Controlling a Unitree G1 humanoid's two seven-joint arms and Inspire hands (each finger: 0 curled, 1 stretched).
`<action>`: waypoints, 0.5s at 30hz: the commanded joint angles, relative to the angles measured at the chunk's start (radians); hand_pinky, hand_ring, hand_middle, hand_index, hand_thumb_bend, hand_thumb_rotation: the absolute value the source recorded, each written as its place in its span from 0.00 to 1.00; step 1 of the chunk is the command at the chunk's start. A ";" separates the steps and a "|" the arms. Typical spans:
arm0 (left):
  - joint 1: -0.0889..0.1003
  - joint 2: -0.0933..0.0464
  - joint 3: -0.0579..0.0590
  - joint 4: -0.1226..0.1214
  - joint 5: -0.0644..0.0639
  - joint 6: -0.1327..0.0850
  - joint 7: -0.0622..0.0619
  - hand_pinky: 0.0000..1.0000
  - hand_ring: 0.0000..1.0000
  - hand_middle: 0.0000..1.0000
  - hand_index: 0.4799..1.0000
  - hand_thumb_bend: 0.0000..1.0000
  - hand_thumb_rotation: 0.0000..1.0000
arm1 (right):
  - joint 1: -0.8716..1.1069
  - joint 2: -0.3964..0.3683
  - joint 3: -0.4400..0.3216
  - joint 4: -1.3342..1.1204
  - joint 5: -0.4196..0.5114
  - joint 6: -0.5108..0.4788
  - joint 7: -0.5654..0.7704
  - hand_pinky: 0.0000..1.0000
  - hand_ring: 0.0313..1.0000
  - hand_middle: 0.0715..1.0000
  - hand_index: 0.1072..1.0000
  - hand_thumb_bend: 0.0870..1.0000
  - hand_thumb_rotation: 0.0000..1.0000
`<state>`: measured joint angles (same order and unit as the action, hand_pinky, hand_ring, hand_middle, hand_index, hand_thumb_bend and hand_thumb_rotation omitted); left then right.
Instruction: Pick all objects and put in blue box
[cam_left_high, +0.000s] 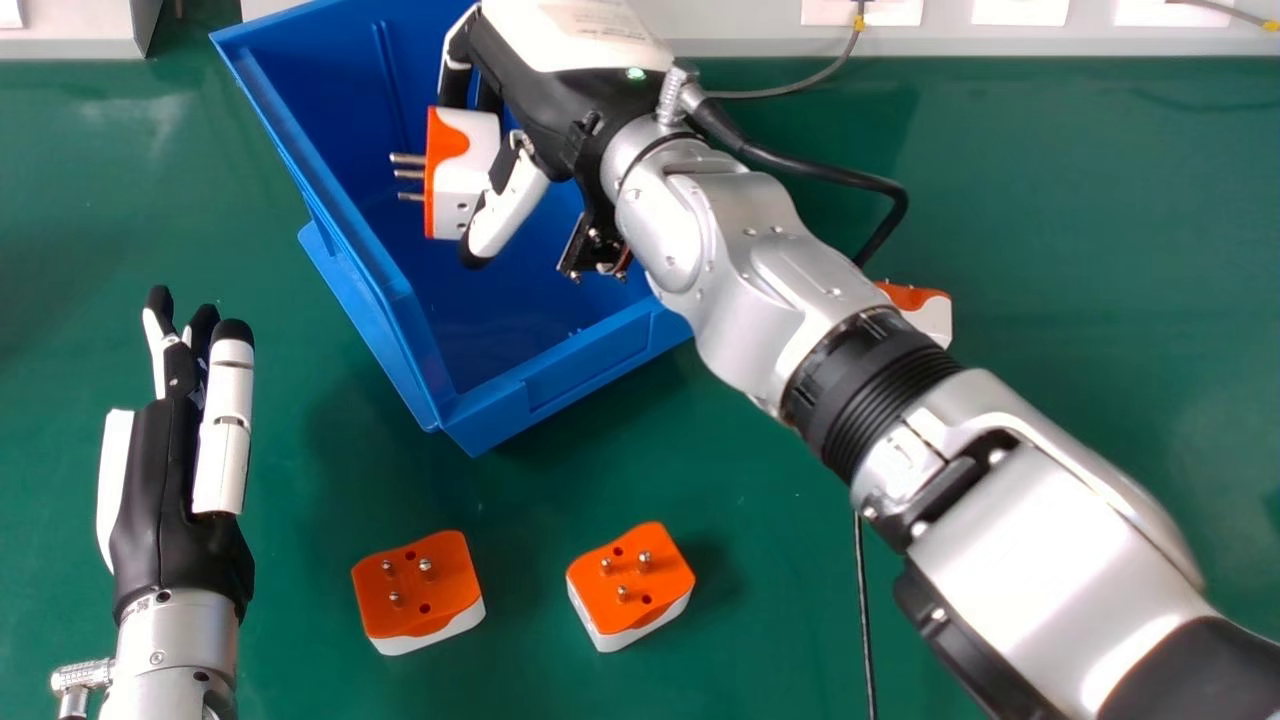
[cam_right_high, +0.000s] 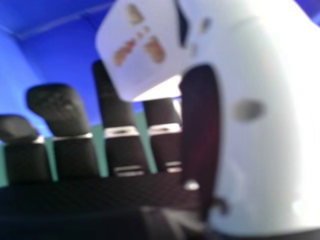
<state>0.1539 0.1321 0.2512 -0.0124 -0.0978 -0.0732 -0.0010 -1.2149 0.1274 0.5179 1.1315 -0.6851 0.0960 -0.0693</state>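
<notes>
head view: the blue box (cam_left_high: 360, 270) sits toward eleven o'clock on the green table (cam_left_high: 1100, 200), its far end cut off by the view's edge; over its opening the right hand (cam_left_high: 560, 110) has the held adapter (cam_left_high: 470, 160) clamped between fingers and thumb, prongs toward nine o'clock; the fingers are partly hidden, and i can't tell how high it hangs; one loose adapter (cam_left_high: 420, 590) lies between seven and eight, another adapter (cam_left_high: 630, 580) at six, both prongs up; a partly hidden adapter (cam_left_high: 932, 312) peeks past the silver forearm (cam_left_high: 1050, 560) near three; the left hand (cam_left_high: 180, 480) is between eight and nine, fingers straight.

right hand view: the right hand (cam_right_high: 265, 130) has its thumb against the held adapter; the fingertips' contact is hard to make out; blue walls lie beyond.
</notes>
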 joint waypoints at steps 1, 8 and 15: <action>0.005 -0.004 -0.004 -0.034 0.000 -0.002 0.000 0.99 1.00 1.00 0.98 0.25 0.90 | -0.075 0.009 0.011 0.024 -0.015 0.002 -0.038 0.09 0.12 0.35 0.42 0.46 0.02; 0.012 -0.012 -0.011 -0.041 0.007 -0.008 0.004 0.99 1.00 1.00 0.99 0.24 0.90 | -0.083 0.011 0.034 0.067 -0.014 -0.011 -0.073 0.09 0.11 0.36 0.42 0.46 0.01; 0.016 -0.021 -0.018 -0.046 0.008 -0.012 0.009 0.99 1.00 1.00 0.99 0.23 0.90 | -0.071 0.011 0.030 0.089 0.007 -0.021 -0.047 0.12 0.14 0.38 0.42 0.47 0.00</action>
<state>0.1660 0.1154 0.2393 -0.0282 -0.0972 -0.0721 0.0056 -1.2408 0.1390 0.5508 1.2192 -0.6805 0.0906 -0.1140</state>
